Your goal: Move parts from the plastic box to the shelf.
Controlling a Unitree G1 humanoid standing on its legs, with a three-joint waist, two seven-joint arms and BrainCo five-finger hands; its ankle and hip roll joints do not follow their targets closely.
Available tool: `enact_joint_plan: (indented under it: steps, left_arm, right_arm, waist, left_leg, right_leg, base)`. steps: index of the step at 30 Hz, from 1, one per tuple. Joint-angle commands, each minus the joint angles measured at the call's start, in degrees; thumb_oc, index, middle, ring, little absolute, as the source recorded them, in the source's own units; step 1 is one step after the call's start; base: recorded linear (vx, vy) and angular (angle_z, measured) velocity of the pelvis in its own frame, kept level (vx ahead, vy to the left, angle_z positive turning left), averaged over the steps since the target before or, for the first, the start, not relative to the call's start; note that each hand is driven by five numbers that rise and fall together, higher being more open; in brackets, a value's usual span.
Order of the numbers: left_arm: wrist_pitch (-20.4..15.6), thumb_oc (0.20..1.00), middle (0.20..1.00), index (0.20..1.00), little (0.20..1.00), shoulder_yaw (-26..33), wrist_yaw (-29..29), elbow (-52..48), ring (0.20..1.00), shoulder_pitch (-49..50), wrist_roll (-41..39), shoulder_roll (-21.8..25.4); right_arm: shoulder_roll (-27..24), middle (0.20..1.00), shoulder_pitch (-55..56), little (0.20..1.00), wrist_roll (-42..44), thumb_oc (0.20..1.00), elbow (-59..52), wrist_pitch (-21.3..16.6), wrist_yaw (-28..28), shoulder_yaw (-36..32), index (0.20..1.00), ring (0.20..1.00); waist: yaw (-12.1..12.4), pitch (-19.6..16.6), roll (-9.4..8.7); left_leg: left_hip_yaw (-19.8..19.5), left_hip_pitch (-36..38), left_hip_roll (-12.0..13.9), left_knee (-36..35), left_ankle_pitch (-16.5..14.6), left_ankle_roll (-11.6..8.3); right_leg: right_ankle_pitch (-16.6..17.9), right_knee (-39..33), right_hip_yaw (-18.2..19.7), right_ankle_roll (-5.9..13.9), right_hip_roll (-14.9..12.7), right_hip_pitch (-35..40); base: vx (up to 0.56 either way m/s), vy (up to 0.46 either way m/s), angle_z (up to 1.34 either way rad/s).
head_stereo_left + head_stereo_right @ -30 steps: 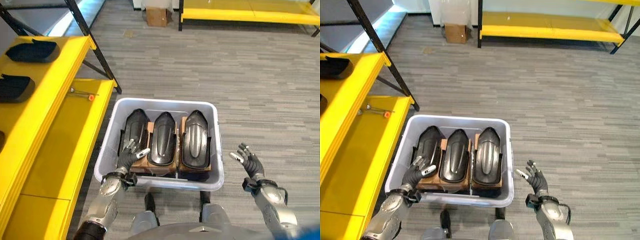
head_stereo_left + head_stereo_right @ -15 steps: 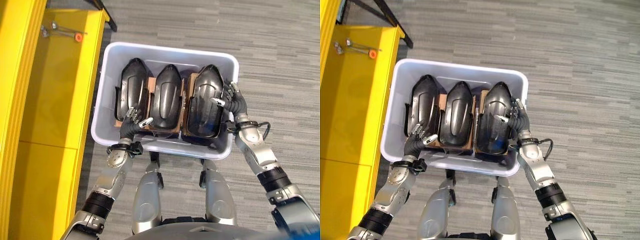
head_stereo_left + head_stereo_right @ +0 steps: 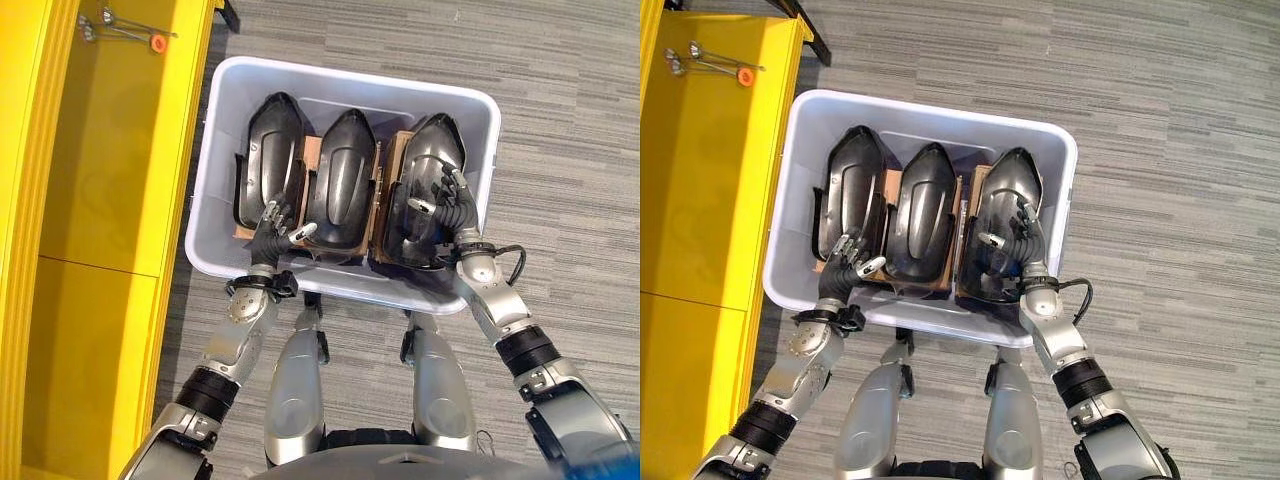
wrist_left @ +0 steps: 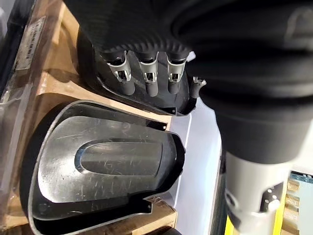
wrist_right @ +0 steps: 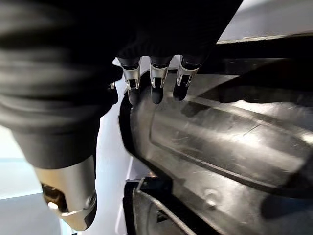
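Now the right hand, fingers spread, is still moving above the rightmost black part.

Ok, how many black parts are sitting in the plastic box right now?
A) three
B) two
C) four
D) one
A: three black parts lie side by side in the plastic box, with the left hand over the left one and the right hand over the right one.

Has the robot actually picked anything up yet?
No, nothing is held. Both open hands, left hand and right hand, reach over the black parts in the box.
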Motion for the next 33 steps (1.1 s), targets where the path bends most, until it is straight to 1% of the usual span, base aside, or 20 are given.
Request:
enact_joint_plan:
  steps: [1, 8, 13, 14, 19, 20, 28, 33]
  left_arm:
    - [-3.33, 1.0, 1.0, 1.0, 1.0, 0.14, 0.95, -2.13, 1.0, 0.33, 0.51, 0.83]
    - [-3.65, 1.0, 1.0, 1.0, 1.0, -0.79, 1.34, -2.36, 1.0, -0.09, 0.2, 0.75]
    - [-4.04, 1.0, 1.0, 1.0, 1.0, -1.64, 1.16, -2.89, 1.0, 0.01, -0.39, 0.66]
    - [-4.02, 1.0, 1.0, 1.0, 1.0, -1.79, 0.97, -3.1, 1.0, 0.06, -0.62, 0.73]
    - [-4.32, 1.0, 1.0, 1.0, 1.0, -1.89, 0.83, -3.14, 1.0, -0.17, -0.67, 0.99]
    - [-4.61, 1.0, 1.0, 1.0, 1.0, -1.68, 0.87, -3.36, 1.0, -0.03, -0.63, 1.24]
    - [-4.83, 1.0, 1.0, 1.0, 1.0, -1.25, 0.88, -2.93, 1.0, -0.27, -0.52, 1.53]
    - [-4.75, 1.0, 1.0, 1.0, 1.0, -1.35, 0.76, -2.57, 1.0, -0.59, -0.32, 1.22]
  right_arm:
    - [0.89, 1.0, -0.24, 1.0, -1.25, 1.0, -2.12, -2.73, -1.0, -0.24, 1.0, 1.0]
    - [1.68, 1.0, -1.32, 1.0, -0.87, 1.0, 1.09, -2.29, -0.84, 1.5, 1.0, 1.0]
    - [2.17, 1.0, -3.83, 1.0, -2.32, 1.0, 4.69, -1.33, 0.08, 4.13, 1.0, 1.0]
    - [2.3, 1.0, -4.96, 1.0, -3.47, 1.0, 6.1, -0.82, 0.49, 5.47, 1.0, 1.0]
    - [1.92, 1.0, -6.55, 1.0, -6.18, 1.0, 8.34, 0.09, 1.59, 7.45, 1.0, 1.0]
    - [1.51, 1.0, -7.26, 1.0, -7.88, 1.0, 9.79, 0.67, 2.04, 8.39, 1.0, 1.0]
    - [0.2, 1.0, -8.31, 1.0, -10.68, 1.0, 11.72, 1.3, 2.48, 8.92, 1.0, 1.0]
    - [-0.66, 1.0, -7.76, 1.0, -11.66, 1.0, 10.16, 1.11, 2.18, 8.3, 1.0, 1.0]
  waist:
    - [-0.4, -0.21, -1.29]
    - [-0.23, 0.15, -0.85]
    - [0.32, 0.15, -0.3]
    - [0.59, 0.15, -0.17]
    - [0.95, 0.15, 0.09]
    - [1.3, 0.15, 0.29]
    - [1.57, 0.15, 0.46]
    - [1.4, 0.15, 0.33]
  left_leg:
    - [-1.37, -3.77, 3.06, 6.95, -2.02, -2.15]
    - [-1.66, -4.82, 2.8, 7.11, -1.95, -2.04]
    - [-1.88, -5.85, 2.45, 7.26, -1.92, -1.77]
    - [-2.03, -6.26, 2.38, 7.42, -1.93, -1.66]
    - [-2.3, -7.08, 2.25, 7.8, -1.99, -1.55]
    - [-2.6, -7.37, 2.04, 7.74, -1.88, -1.53]
    - [-2.87, -7.84, 1.88, 7.64, -1.77, -1.36]
    - [-2.66, -7.75, 1.88, 7.54, -1.81, -1.22]
  right_leg:
    - [-4.72, 8.89, -0.93, 4.07, -6.65, -1.89]
    - [-4.71, 9.19, -0.71, 4.08, -6.9, -2.98]
    - [-4.58, 9.3, -0.82, 4.05, -7.05, -3.78]
    - [-4.54, 9.29, -0.92, 4.04, -7.11, -3.97]
    - [-4.56, 9.62, -1.14, 4.0, -7.41, -4.42]
    - [-4.63, 9.81, -1.26, 3.94, -7.49, -4.65]
    - [-4.68, 10.1, -1.32, 3.94, -7.59, -5.26]
    - [-4.72, 10.3, -1.24, 3.99, -7.61, -5.61]
  base:
    - [0.0, 0.0, 0.0]
    - [0.0, 0.002, 0.01]
    - [0.0, 0.008, 0.03]
    - [0.0, 0.0, 0.0]
    - [0.0, 0.0, 0.0]
    - [0.0, 0.0, 0.0]
    - [0.0, 0.003, 0.04]
    - [0.0, 0.0, 0.0]
